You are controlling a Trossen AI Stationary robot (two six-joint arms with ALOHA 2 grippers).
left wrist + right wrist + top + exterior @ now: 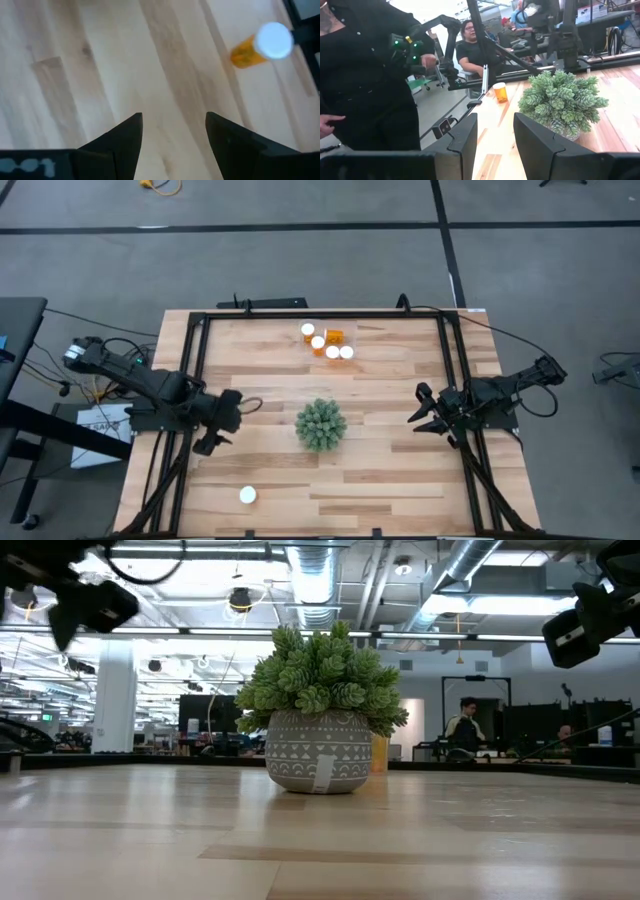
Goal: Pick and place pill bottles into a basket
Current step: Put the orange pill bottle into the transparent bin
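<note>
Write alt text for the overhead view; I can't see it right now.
A green plant sits mid-table, with a cluster of orange pill bottles at the far edge and one lone bottle near the front left. The left gripper hangs over the left side, open; the right gripper waits at the right edge.

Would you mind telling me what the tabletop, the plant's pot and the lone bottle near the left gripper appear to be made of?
Pale planked tabletop: likely wood, matte, visible grain and board seams.
Round grey patterned plant pot: perhaps ceramic or concrete, dull finish with white markings.
Small orange translucent pill bottle with white cap: apparently plastic, amber body letting light through, smooth opaque cap.
</note>
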